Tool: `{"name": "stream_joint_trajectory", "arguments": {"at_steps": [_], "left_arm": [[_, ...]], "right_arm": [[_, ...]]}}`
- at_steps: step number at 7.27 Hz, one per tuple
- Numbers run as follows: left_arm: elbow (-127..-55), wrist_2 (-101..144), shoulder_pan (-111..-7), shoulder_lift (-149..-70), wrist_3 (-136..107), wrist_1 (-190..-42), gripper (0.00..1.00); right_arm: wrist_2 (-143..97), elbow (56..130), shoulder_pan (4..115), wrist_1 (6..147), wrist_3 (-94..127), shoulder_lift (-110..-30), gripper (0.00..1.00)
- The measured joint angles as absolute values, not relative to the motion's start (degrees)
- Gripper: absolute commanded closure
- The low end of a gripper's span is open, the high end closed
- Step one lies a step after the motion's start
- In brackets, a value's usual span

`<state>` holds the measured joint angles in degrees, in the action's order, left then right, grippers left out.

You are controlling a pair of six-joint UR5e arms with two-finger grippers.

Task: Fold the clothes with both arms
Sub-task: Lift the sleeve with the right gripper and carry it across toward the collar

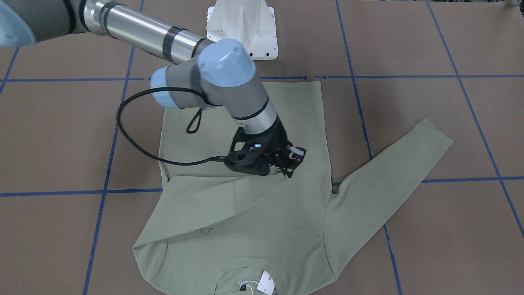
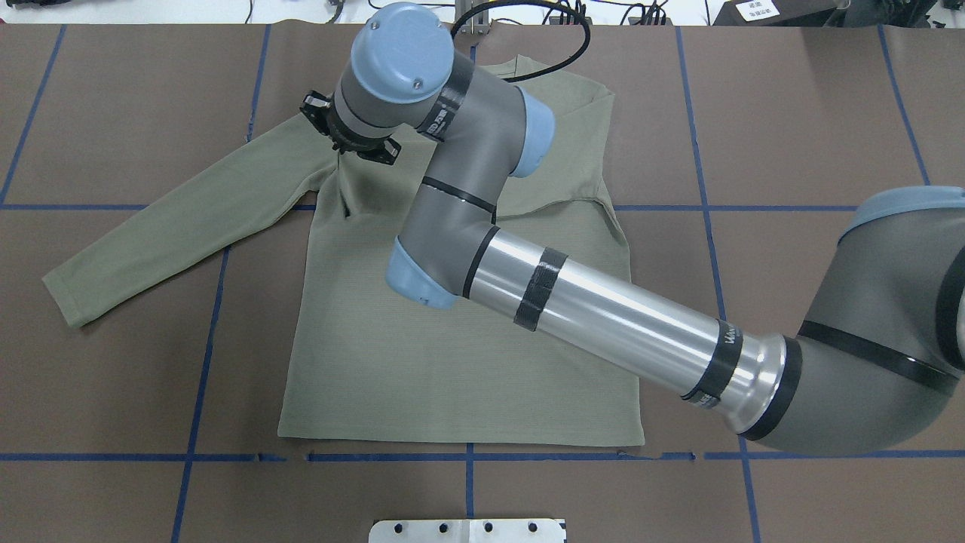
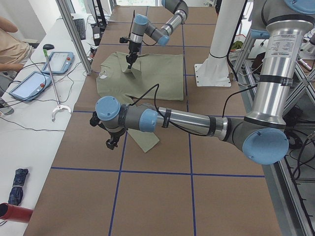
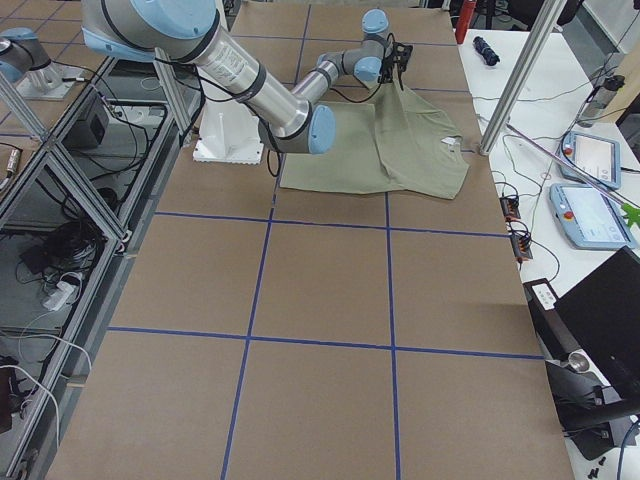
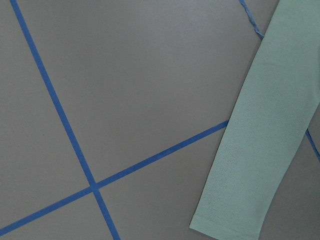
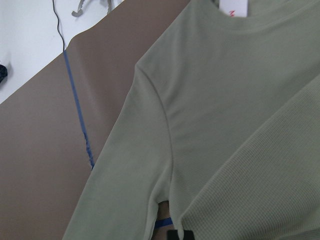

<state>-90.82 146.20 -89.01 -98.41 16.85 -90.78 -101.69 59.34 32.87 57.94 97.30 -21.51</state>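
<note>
The sage-green shirt [image 1: 254, 229] lies flat on the brown table, collar and white hang tag [image 1: 266, 282] on the far side from the robot. My right gripper [image 1: 290, 169] is shut on the cuff of one sleeve, which is folded across the chest, and holds it raised high near the shirt's opposite armpit. In the right wrist view its fingertips [image 6: 180, 235] pinch the cloth. The other sleeve [image 1: 393, 172] lies spread out flat. My left gripper [image 3: 112, 143] hovers above that sleeve's cuff [image 5: 265, 125]. It shows only in the exterior left view, and it is open.
The white pedestal base [image 1: 241, 24] stands behind the shirt's hem. Blue tape lines [image 2: 203, 332] grid the table. A side table with tablets [image 3: 29, 83] and an operator's arm [image 3: 10, 39] lie past the far edge. Aluminium posts [image 3: 74, 34] stand at that edge.
</note>
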Motion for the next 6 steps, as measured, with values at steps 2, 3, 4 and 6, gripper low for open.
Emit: {"name": "stream_joint_trajectory", "arguments": {"at_steps": [2,3,4,6], "left_arm": [[-90.77,146.15,-88.95,-98.38,16.77,-91.15,0.0],[-90.74,146.11,-88.95,-98.36,16.68,-91.18,0.0],[-90.6,146.06,-88.74,-98.39,16.36,-91.14,0.0],[-90.52,145.9,-85.39,-98.61,9.67,-93.15,0.05]], "right_arm": [[-95.69,56.75,29.39,57.4,97.37,-19.93,0.05],[-93.24,55.2,28.28,56.55,97.38,-19.13,0.02],[-91.7,53.08,27.75,55.56,97.38,-17.83,0.02],[-90.76,51.28,27.62,55.03,97.48,-15.84,0.02]]}}
